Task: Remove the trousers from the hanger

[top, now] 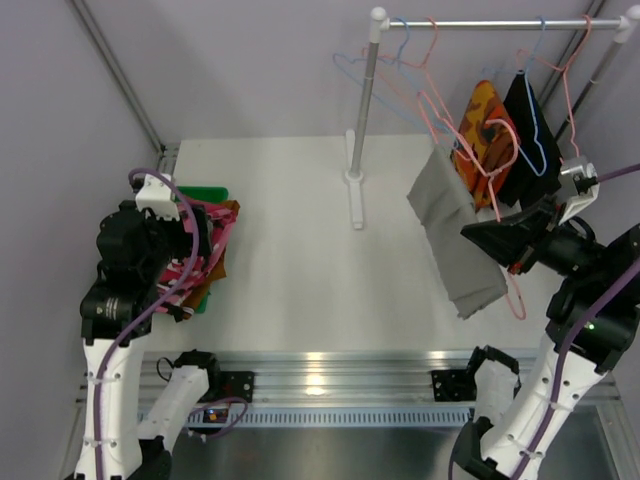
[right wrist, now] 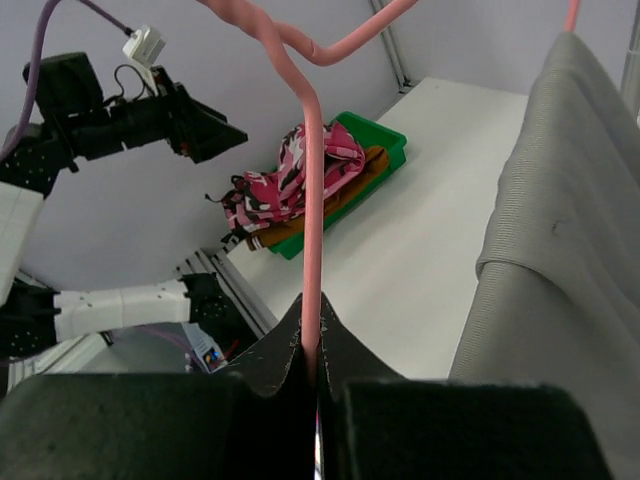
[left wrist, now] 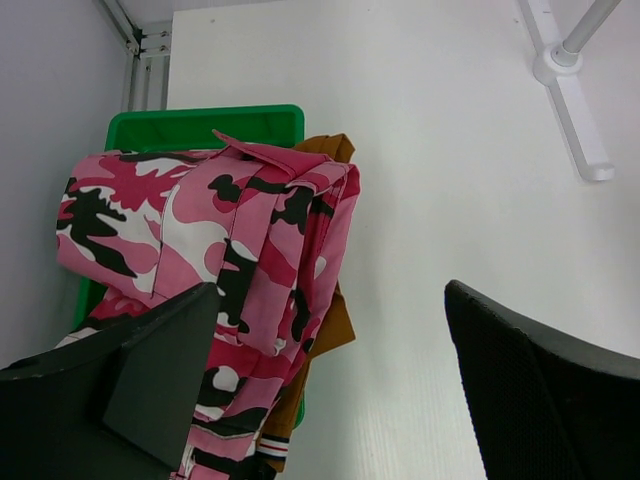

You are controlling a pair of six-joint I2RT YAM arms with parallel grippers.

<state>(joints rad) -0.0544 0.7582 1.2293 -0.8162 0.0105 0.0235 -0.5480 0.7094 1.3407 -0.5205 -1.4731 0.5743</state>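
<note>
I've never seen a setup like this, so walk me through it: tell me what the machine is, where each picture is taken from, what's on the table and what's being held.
These are two robot arms fixed at the near edge of a white table. One picture looks down from above and behind them; the other two come from cameras on each wrist.

The right gripper is shut on a pink hanger, which carries the grey trousers. More hangers, plus an orange-patterned garment and a black garment, hang from the rail.

The left gripper is open and holds nothing. It hovers over a green bin at the table's left, where the pink patterned trousers lie on the rust-brown trousers.
</note>
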